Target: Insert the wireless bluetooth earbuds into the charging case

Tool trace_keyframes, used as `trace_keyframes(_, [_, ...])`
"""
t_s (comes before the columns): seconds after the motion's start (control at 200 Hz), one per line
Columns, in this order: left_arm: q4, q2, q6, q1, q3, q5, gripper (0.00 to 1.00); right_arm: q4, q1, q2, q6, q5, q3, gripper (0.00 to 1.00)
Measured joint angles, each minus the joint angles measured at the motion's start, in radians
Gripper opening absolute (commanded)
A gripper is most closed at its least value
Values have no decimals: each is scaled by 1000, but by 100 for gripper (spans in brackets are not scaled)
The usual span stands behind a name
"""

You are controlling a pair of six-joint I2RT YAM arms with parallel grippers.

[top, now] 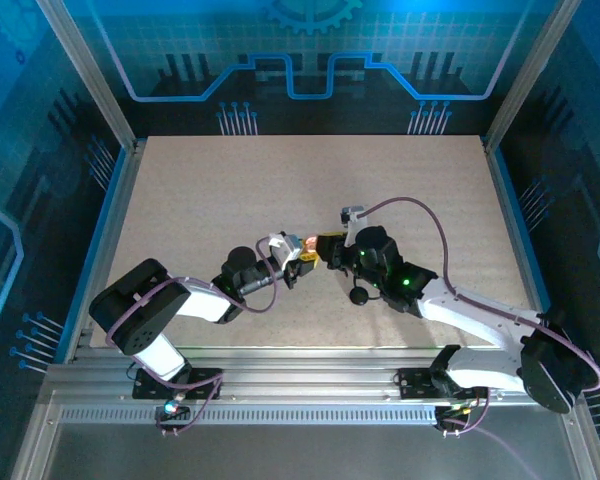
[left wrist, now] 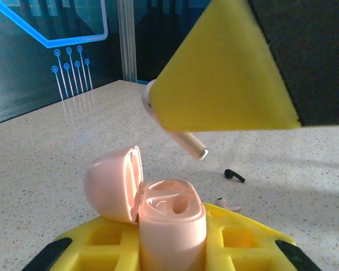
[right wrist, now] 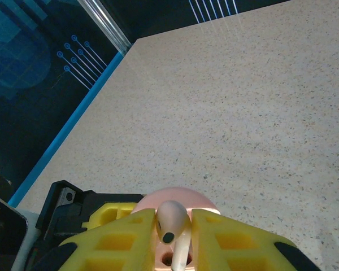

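Our left arm (top: 195, 300) lies low from the worktop's (top: 280, 190) near-left corner, the left claw (top: 296, 262) clamped on the open case (left wrist: 172, 226). Our right arm (top: 470, 310) bends in from the near-right, the right claw (top: 327, 250) pinching 1 pale earbud (left wrist: 187, 143) just above it, mid-worktop.

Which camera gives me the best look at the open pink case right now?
Left wrist: the pink case is close up, lid open, wells visible. Right wrist catches a pink curve of it behind the earbud; from the top it is a tiny spot between the left claw and right claw.
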State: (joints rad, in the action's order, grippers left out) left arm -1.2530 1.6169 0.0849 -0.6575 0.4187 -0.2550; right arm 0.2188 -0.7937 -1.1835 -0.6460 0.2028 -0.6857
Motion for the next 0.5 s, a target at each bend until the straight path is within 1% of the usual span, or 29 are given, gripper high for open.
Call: trace_keyframes(0.5, [-14,0,-14,0,0,1,11,56,0,-52,-4,-1,-1,23])
